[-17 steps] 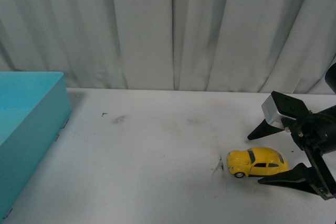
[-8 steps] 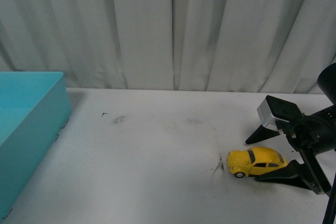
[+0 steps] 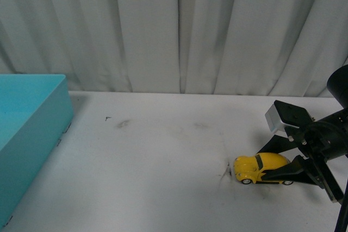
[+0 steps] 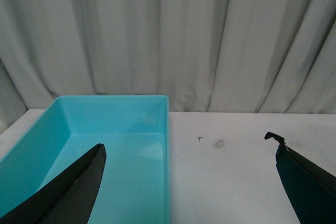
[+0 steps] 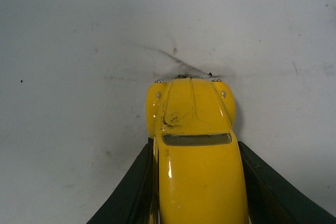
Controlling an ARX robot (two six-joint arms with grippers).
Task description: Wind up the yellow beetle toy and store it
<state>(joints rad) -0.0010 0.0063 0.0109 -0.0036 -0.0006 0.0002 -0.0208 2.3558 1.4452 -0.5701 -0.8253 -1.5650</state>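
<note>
The yellow beetle toy [image 3: 259,168] stands on the white table [image 3: 163,156] at the front right, its nose pointing left. My right gripper [image 3: 272,162] is shut on it, one black finger on each side of its body. In the right wrist view the yellow beetle toy [image 5: 197,156] fills the lower middle, clamped between the two black fingers [image 5: 131,192]. My left gripper [image 4: 191,182] is open and empty, hanging over the table beside the blue bin [image 4: 113,150]. The left arm is out of the front view.
The open turquoise bin [image 3: 27,129] stands at the table's left edge. Grey curtains hang behind the table. Dark scuff marks [image 3: 225,171] lie on the table just ahead of the car's nose.
My right gripper's fingers have closed in from a wide spread onto the sides of the yellow beetle toy. The car has stayed in about the same place.
</note>
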